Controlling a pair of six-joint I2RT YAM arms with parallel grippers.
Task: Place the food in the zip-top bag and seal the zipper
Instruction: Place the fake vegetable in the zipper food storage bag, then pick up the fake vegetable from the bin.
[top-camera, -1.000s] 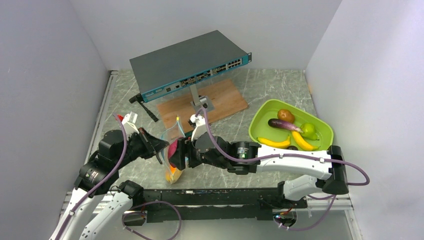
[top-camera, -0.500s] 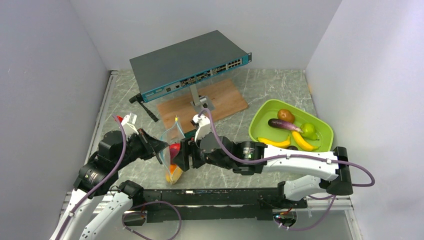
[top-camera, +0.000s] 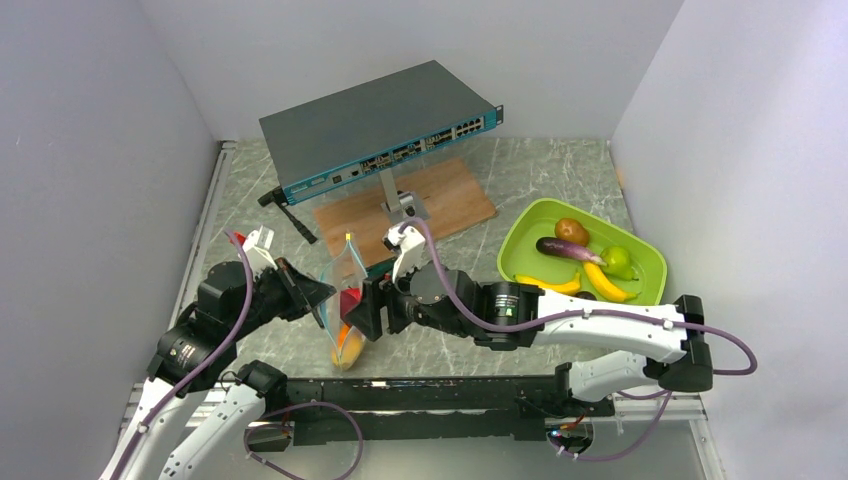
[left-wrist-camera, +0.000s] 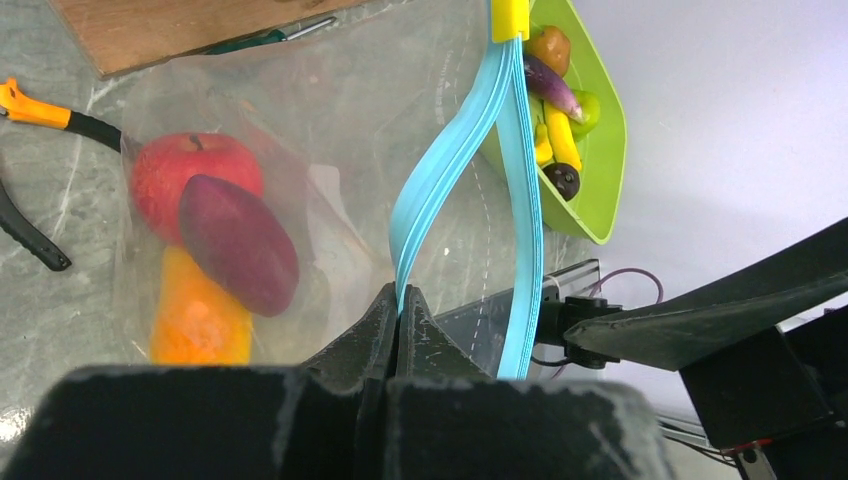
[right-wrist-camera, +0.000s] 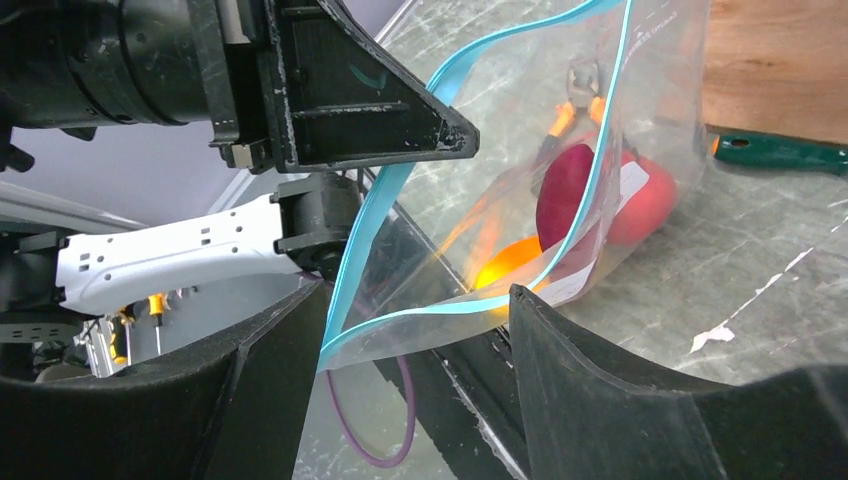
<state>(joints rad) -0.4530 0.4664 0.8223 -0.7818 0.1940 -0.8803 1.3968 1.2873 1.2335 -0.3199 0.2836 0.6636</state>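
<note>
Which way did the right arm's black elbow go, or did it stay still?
Yes, it moved. The black elbow slid slightly toward the right wall, judged against the green tray.

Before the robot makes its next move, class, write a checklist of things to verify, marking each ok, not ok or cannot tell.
1. The left tool is shut on the zipper: ok.
2. Mouth of the bag is open, strips apart: ok.
3. The right tool is open, no food in it: ok.
4. The apple, purple piece and orange are inside the bag: ok.
5. All food bagged: not ok; the eggplant, pear and bananas lie in the tray.
</note>
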